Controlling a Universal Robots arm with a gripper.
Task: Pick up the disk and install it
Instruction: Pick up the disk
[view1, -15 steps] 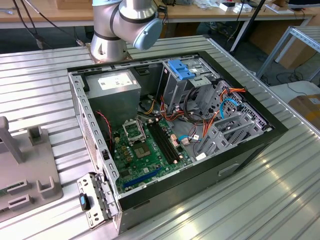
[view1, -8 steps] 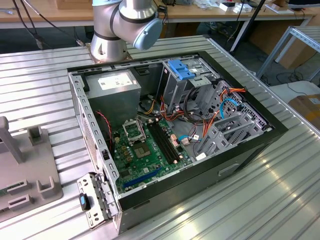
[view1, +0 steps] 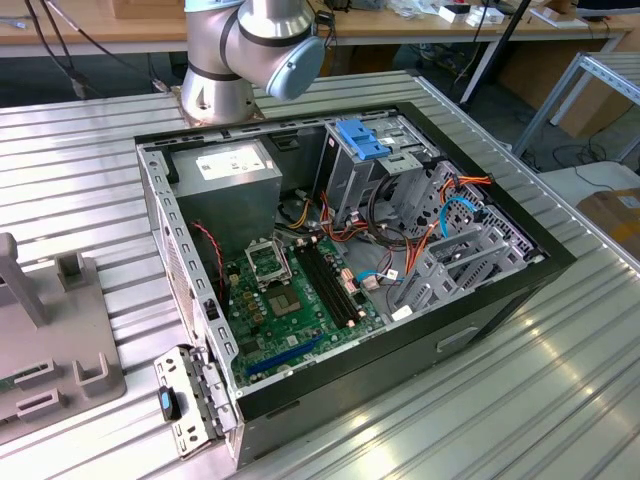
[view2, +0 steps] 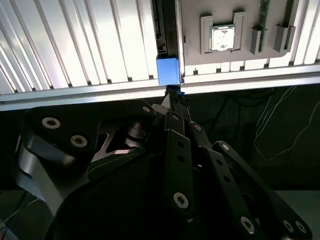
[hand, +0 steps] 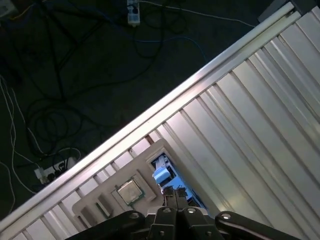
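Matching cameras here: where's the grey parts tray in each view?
Exterior view: grey parts tray at the exterior view's left edge.
Second wrist view: tray holding a processor, the disk at its side.
First wrist view: tray, same processor, near the table edge.
Shared landmark: ribbed metal table.

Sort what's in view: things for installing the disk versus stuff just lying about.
Job in hand: disk, open computer case.
Lying about: processor chip, green memory stick, floor cables.
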